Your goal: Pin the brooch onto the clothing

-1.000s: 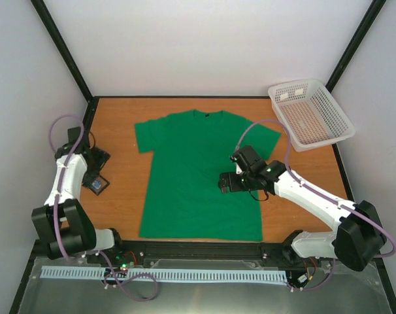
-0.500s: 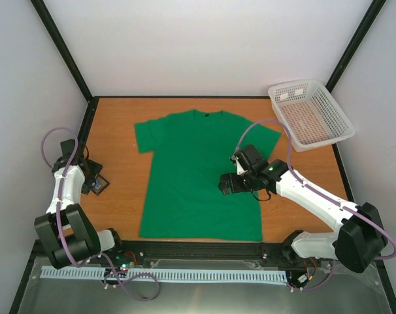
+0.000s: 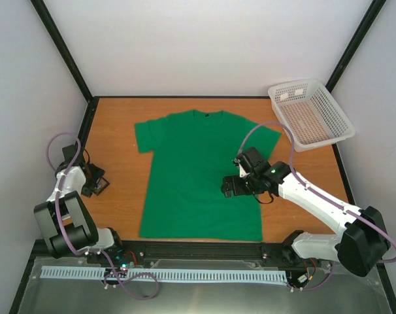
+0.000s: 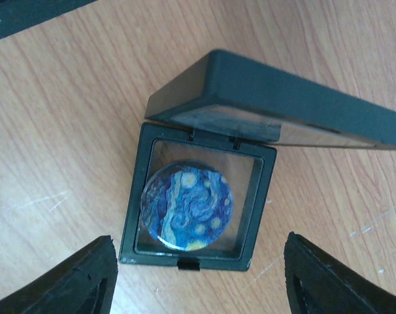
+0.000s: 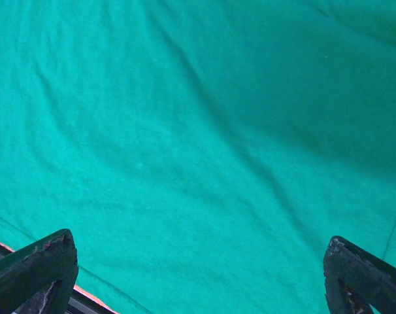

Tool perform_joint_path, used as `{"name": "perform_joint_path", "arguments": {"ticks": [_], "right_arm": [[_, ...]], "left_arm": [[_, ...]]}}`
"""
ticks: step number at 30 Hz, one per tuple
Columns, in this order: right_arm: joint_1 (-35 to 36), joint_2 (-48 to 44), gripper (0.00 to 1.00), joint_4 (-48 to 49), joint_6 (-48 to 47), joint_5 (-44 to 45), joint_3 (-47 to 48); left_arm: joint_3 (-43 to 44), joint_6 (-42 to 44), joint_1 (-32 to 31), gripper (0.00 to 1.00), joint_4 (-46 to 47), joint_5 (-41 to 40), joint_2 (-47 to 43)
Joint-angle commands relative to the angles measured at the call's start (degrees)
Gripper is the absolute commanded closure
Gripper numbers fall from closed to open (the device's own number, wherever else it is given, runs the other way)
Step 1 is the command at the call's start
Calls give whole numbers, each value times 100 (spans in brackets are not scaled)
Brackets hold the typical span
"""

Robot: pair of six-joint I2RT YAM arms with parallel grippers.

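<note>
Wooden counter (image 3: pixel 119 196) carries a bright green T-shirt (image 3: pixel 198 170), spread flat. Near the counter's left edge, well apart from the T-shirt, the brooch (image 4: pixel 186 206), a round badge of swirling blue with yellow patches, lies in an open black case (image 4: pixel 262 190). The left pincer (image 4: pixel 198 252) stands wide at the case's near end, holding nothing. The right pincer (image 5: pixel 199 239) hangs wide over the T-shirt.

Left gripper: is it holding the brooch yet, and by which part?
Nothing is held. The left gripper is open over the case, with the brooch lying inside. The right gripper is open above the shirt.
</note>
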Motion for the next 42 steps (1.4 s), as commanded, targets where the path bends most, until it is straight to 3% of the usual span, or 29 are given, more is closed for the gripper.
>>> {"name": "perform_joint_path", "arguments": {"ticks": [1,19,29,42], "right_arm": [[-47,-131,0,-50,100,19,-73],[-47,-112,0,12,103,23,-113],[-47,1,0,84,126,-61,-117],[-47,3,0,170,143,-90,-174]], "left_arm": [[-22,222,91,30,484,39,128],[-331,44,269,29,779,96,192],[-216,-19,269,37,680,-47,553],[-91,168,267,29,704,-56,653]]}}
